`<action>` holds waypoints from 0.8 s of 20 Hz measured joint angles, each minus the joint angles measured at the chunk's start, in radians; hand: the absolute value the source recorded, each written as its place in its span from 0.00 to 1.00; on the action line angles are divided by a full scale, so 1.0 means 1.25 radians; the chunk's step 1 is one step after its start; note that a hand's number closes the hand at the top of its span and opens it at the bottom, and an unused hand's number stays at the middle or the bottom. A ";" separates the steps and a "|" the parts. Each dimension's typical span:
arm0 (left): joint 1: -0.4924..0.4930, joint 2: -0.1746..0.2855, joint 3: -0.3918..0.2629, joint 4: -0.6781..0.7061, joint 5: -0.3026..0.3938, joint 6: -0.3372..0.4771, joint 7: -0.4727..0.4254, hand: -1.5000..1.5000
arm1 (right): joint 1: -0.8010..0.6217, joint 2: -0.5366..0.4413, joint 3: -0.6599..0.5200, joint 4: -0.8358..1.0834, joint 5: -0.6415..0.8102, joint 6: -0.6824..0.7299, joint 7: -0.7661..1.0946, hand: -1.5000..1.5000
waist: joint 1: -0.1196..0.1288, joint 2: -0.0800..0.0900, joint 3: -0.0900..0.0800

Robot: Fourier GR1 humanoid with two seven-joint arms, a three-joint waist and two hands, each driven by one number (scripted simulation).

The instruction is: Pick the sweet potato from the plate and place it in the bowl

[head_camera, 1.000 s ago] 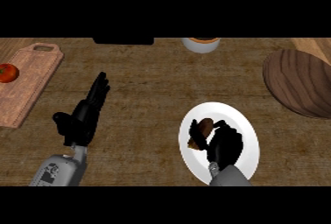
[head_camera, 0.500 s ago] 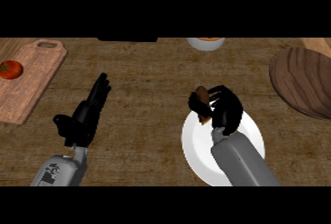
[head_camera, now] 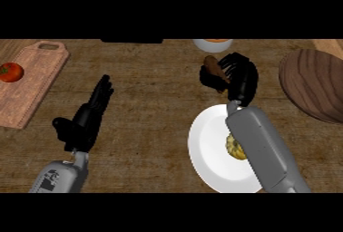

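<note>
Fingers of right hand (head_camera: 242, 81) curl round potato (head_camera: 213, 68), just past far rim of plate (head_camera: 203, 153) and clear of it; bowl (head_camera: 315, 84) lies beyond plate, at far edge of view; left hand (head_camera: 85, 120) rests left of plate, fingers straight, pressed together

Left hand (head_camera: 85, 118): open, its black fingers straight and close together, pointing up the view and slightly right, with the thumb out to the left.
Left forearm (head_camera: 59, 177): grey, with only a short stretch showing at the lower left edge.
Right hand (head_camera: 240, 78): far up the view, fingers curled round the sweet potato (head_camera: 213, 68) at its left side.
Right forearm (head_camera: 260, 147): grey, rising from the lower right edge and leaning slightly left to the wrist.
Spacing: the hands are well apart, the right one higher in the view.
</note>
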 measured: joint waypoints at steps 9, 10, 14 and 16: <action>0.018 -0.016 0.007 0.001 -0.021 0.007 -0.004 0.50 | -0.197 -0.042 -0.013 0.084 0.173 0.014 0.110 1.00 | -0.021 -0.009 -0.002; 0.021 -0.015 0.010 0.003 -0.021 0.004 -0.007 0.50 | -0.219 -0.051 -0.017 0.086 0.190 0.032 0.137 1.00 | -0.022 -0.009 -0.002; 0.019 -0.026 0.016 0.010 -0.025 0.003 -0.010 0.50 | -0.286 -0.078 -0.036 0.104 0.243 0.092 0.219 1.00 | -0.025 -0.010 -0.002; 0.011 -0.027 0.019 0.018 -0.028 -0.003 -0.010 0.50 | -0.323 -0.098 -0.055 0.123 0.253 0.108 0.234 1.00 | -0.024 -0.009 -0.002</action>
